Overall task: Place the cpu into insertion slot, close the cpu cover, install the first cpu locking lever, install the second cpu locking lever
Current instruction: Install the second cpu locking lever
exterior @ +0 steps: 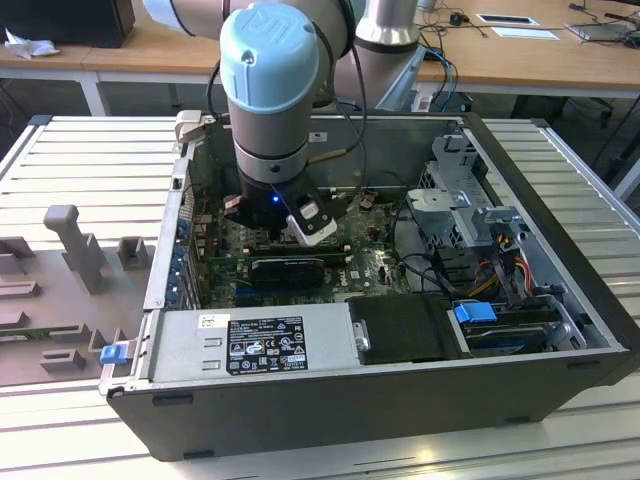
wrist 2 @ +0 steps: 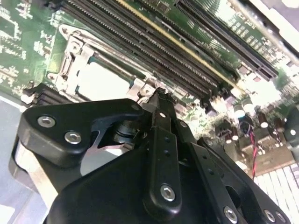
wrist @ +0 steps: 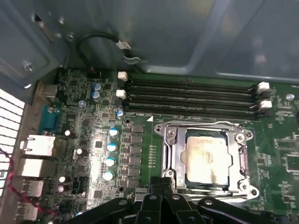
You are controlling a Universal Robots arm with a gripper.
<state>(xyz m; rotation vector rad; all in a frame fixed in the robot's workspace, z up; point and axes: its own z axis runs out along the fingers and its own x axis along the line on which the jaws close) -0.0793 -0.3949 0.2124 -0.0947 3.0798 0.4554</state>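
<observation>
Gripper (wrist: 161, 189) sits low over the near rim of the insertion slot (wrist: 164, 154), jaws closed together with nothing between them, as both wrist views show. Just past the fingertips (wrist 2: 159, 100), the cpu (wrist: 205, 156) lies flat and square in the slot, its pale silver-grey top dull and a little smudged, the cpu cover (wrist: 243, 154) down around it as a thin metal frame. Beyond run the long black memory slots (wrist: 191, 95), then the grey case wall (wrist: 196, 37).
</observation>
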